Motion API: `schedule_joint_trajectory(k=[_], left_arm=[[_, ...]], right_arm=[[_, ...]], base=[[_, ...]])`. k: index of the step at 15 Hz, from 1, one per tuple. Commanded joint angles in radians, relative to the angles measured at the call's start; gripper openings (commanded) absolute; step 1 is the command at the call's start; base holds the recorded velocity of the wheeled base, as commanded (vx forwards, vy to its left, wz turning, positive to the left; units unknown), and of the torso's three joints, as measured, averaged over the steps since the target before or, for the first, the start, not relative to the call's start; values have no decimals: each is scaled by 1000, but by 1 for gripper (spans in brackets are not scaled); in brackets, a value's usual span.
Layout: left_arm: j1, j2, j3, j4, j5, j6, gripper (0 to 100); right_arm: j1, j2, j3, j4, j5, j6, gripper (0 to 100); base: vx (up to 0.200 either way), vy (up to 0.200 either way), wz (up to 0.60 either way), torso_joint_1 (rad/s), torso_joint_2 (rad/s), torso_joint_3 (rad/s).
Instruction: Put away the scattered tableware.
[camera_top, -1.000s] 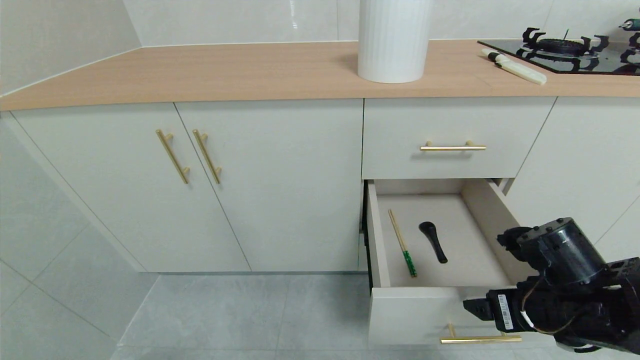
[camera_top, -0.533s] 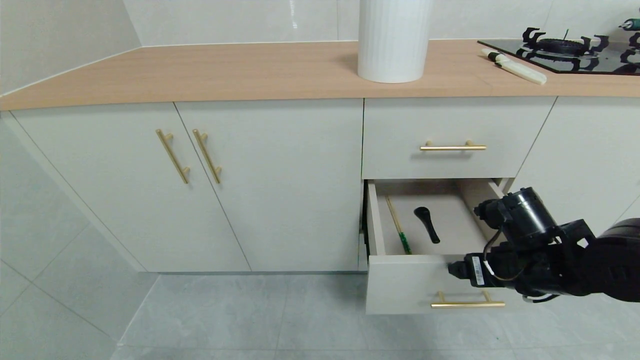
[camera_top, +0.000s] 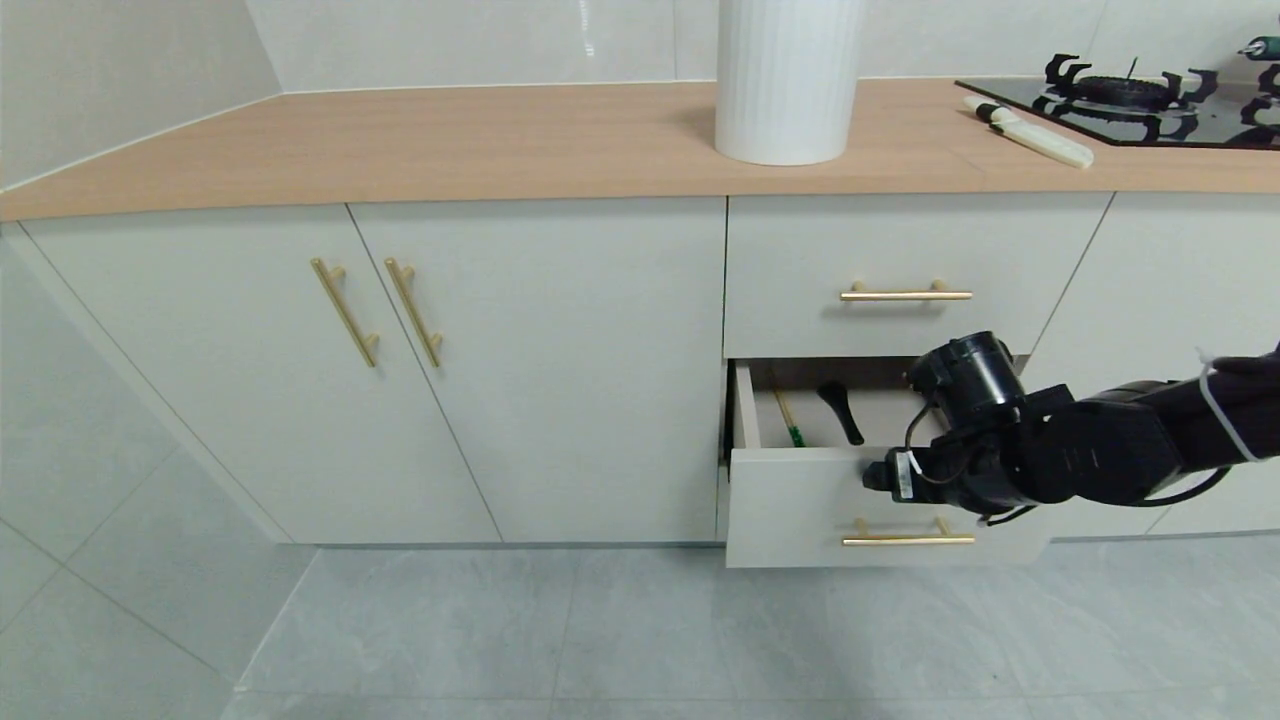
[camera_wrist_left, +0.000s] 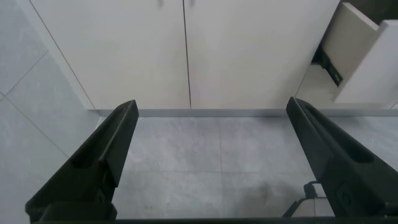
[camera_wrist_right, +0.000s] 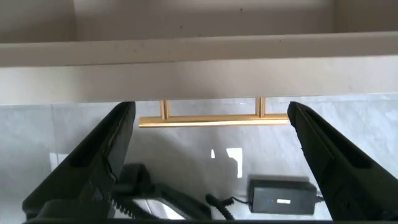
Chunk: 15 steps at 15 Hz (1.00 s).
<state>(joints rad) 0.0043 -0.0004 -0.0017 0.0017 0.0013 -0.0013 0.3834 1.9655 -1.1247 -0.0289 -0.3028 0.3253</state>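
The lower drawer (camera_top: 800, 500) stands about half open. Inside it lie wooden chopsticks with green ends (camera_top: 787, 420) and a black spoon (camera_top: 840, 410), both partly hidden by the drawer front. My right gripper (camera_top: 880, 478) is at the drawer front, just above its gold handle (camera_top: 908, 540). In the right wrist view the right gripper (camera_wrist_right: 211, 155) is open, its fingers (camera_wrist_right: 93, 162) wide on either side of the handle (camera_wrist_right: 211, 120), with nothing held. My left gripper (camera_wrist_left: 211, 162) hangs open over the floor, to the left of the drawer (camera_wrist_left: 364, 62).
On the wooden counter (camera_top: 450, 140) stand a white ribbed container (camera_top: 788, 80), a pale knife (camera_top: 1028, 132) and a gas hob (camera_top: 1140, 100). The upper drawer (camera_top: 905, 295) is closed, as are the two cabinet doors (camera_top: 345, 312). A black adapter (camera_wrist_right: 280, 196) lies on the grey floor.
The right gripper has moved toward the cabinet, and the drawer has slid from wide open to about half open, covering part of the chopsticks.
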Motion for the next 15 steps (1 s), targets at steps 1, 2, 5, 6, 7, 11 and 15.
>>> schedule_joint_trajectory(k=[1, 2, 5, 6, 7, 11, 15], left_arm=[[0, 0, 0, 0, 0, 0, 100], [0, 0, 0, 0, 0, 0, 100], [0, 0, 0, 0, 0, 0, 100], [0, 0, 0, 0, 0, 0, 100], [0, 0, 0, 0, 0, 0, 100], [0, 0, 0, 0, 0, 0, 100], [0, 0, 0, 0, 0, 0, 100]], right_arm=[[-23, 69, -76, -8, -2, 3, 100], [-24, 78, -84, -17, -1, 4, 100], [-21, 108, -30, -218, -10, 3, 100], [-21, 115, -3, -292, -15, 0, 100], [-23, 131, 16, -355, -16, 0, 100], [-21, 216, 32, -546, -67, -22, 100], [-23, 256, 31, -674, -87, -22, 100]], base=[[0, 0, 0, 0, 0, 0], [0, 0, 0, 0, 0, 0], [0, 0, 0, 0, 0, 0], [0, 0, 0, 0, 0, 0], [0, 0, 0, 0, 0, 0], [0, 0, 0, 0, 0, 0], [0, 0, 0, 0, 0, 0]])
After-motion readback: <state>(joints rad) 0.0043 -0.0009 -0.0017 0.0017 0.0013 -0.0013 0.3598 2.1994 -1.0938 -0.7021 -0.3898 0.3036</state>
